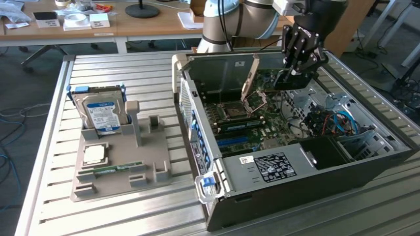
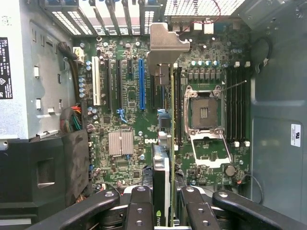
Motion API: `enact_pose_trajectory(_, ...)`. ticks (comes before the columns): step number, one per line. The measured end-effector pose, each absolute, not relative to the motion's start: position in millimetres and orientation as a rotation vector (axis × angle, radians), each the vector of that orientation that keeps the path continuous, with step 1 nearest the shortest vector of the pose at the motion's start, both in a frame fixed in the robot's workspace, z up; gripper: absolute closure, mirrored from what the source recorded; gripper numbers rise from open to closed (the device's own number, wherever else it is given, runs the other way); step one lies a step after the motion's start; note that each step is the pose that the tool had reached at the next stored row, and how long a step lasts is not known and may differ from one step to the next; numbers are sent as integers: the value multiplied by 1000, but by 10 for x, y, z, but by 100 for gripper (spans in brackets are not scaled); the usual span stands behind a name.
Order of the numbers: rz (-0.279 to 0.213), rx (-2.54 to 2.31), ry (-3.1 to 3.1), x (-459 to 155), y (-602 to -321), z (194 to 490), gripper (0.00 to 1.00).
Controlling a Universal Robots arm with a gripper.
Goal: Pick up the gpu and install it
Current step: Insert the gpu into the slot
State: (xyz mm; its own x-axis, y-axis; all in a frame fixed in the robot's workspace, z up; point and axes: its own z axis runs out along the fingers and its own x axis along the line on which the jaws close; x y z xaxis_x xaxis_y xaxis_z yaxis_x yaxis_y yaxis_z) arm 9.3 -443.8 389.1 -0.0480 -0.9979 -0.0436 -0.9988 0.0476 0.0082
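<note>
Gripper (image 2: 165,203) jaws, partway closed, clamp one gpu (image 2: 160,165) edge-on: thin green board, black cooler, silver end bracket (image 2: 165,45). It hangs over the motherboard (image 2: 120,167) inside one open computer case (image 1: 341,169), near one blue slot (image 2: 141,84). In the exterior view, one gray holder (image 1: 154,174) outside the case carries one hard drive (image 1: 104,115), one processor chip (image 1: 96,154) and one RAM stick (image 1: 118,168).

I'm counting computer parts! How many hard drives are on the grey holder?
1: the hard drive stands upright on the grey holder, on the exterior view's left. Another may hide behind it.
</note>
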Motion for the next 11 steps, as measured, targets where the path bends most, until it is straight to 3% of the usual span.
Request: enact_pose_trajectory(11,56,-2150,2255,91,-4438,3875,73)
